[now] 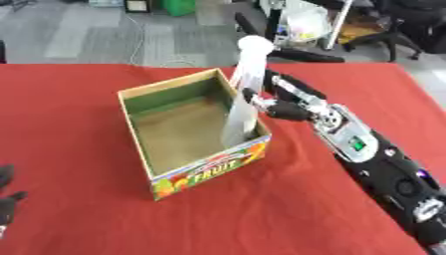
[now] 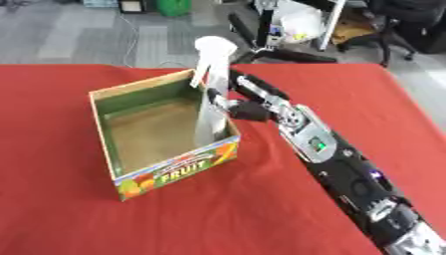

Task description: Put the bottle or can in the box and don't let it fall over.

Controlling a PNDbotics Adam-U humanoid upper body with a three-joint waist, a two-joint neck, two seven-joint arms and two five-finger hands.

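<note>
**Bottle inside the fruit box, being let go at mid-height**

Bottle (image 1: 245, 84) is tall, slim and pale, with a white cap at the top; its lower part is already down inside the cardboard box (image 1: 193, 172), against the right-hand wall near the front corner, and it leans a little with the cap tipped toward the far side. You cannot tell from either view whether its base is flat on the box floor yet.

Your right hand (image 1: 280, 102) is opening, its fingers and thumb still at the bottle's middle, just above the box rim. That is a sensible place to hold: a bottle this tall and narrow looks top-heavy and likely to tip, and a grip at mid-height lets you steer the lean. The body looks like light, smooth plastic, so judge it as possibly slippery and easy to knock; it still leans as you open the fingers.

Your left hand (image 1: 7, 201) shows at the lower-left edge, idle; only dark fingers are visible, and you cannot tell how open they are.

Writing: the box front carries "FRUIT" in yellow letters with printed fruit pictures. Nothing is readable on the bottle. The box stands on a red tablecloth (image 1: 78, 139).
</note>
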